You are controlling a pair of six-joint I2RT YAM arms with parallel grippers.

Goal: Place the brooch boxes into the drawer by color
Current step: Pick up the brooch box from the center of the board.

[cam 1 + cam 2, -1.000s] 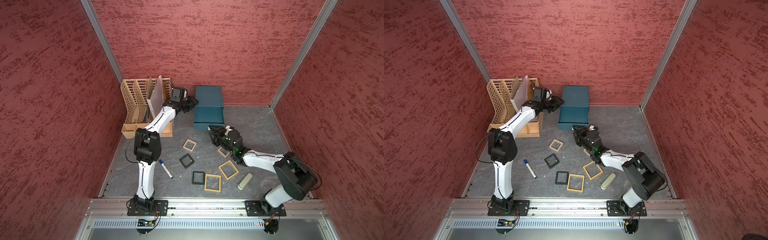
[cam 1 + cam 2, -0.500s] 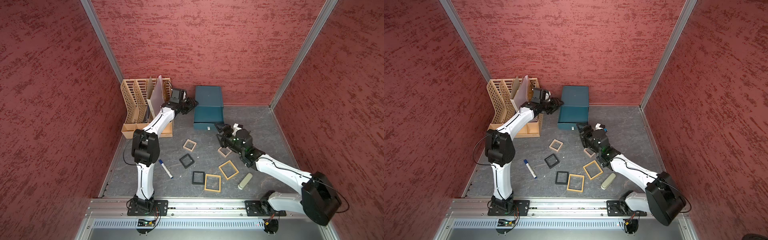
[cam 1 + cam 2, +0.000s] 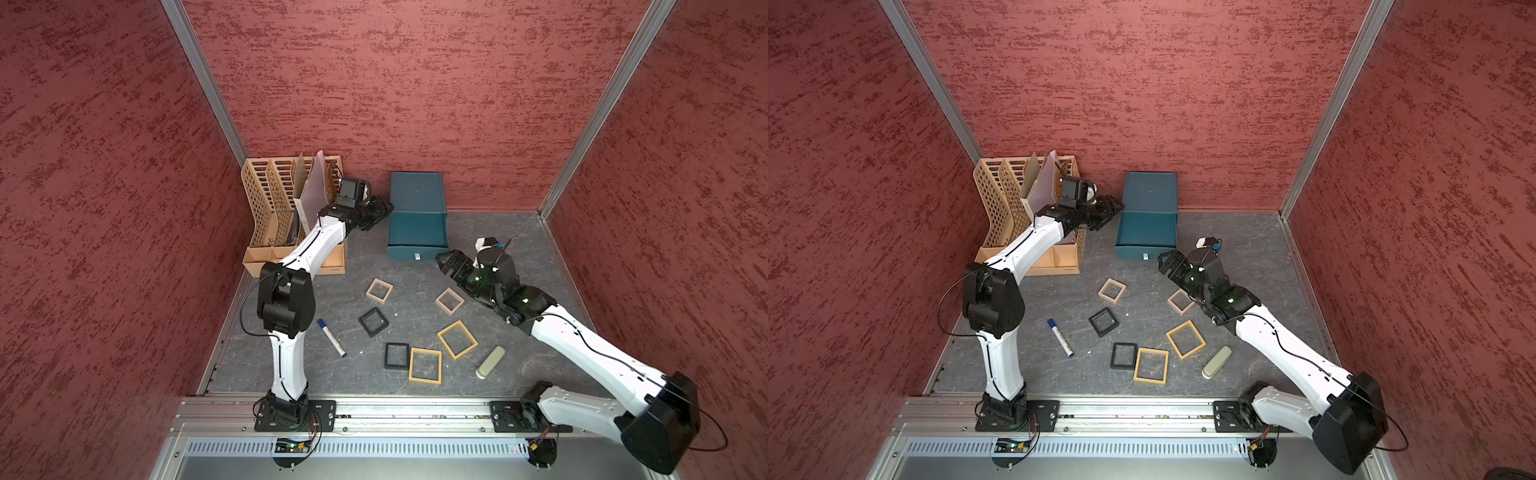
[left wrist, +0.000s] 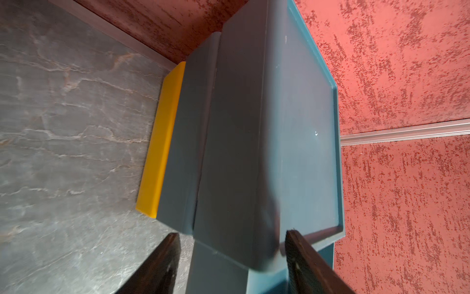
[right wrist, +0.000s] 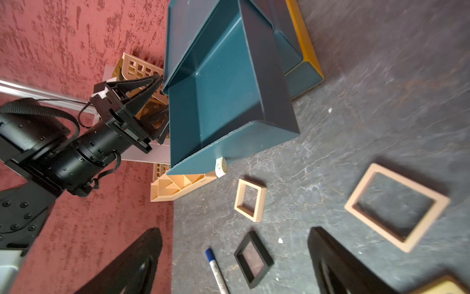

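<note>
Right gripper [image 3: 444, 264] has backed off the drawer [image 3: 417, 235] — jaws spread (left gripper's [image 3: 384, 210] too) — leaving it open for brooch boxes [image 3: 379, 290].

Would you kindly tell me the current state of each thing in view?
Drawer chest: one drawer pulled out, empty.
Brooch boxes: all six flat on the table, none stowed.
Left gripper: open, at the chest's side.
Right gripper: open, empty.
Marker: capped, lying flat.
File rack: upright, holding sheets.

Smooth matt plastic drawer [image 3: 417, 195] on a marble-veined floor [image 3: 498, 232]. Rough-textured walls [image 3: 415, 83]; slotted plastic rack [image 3: 266, 199] at ten o'clock.
</note>
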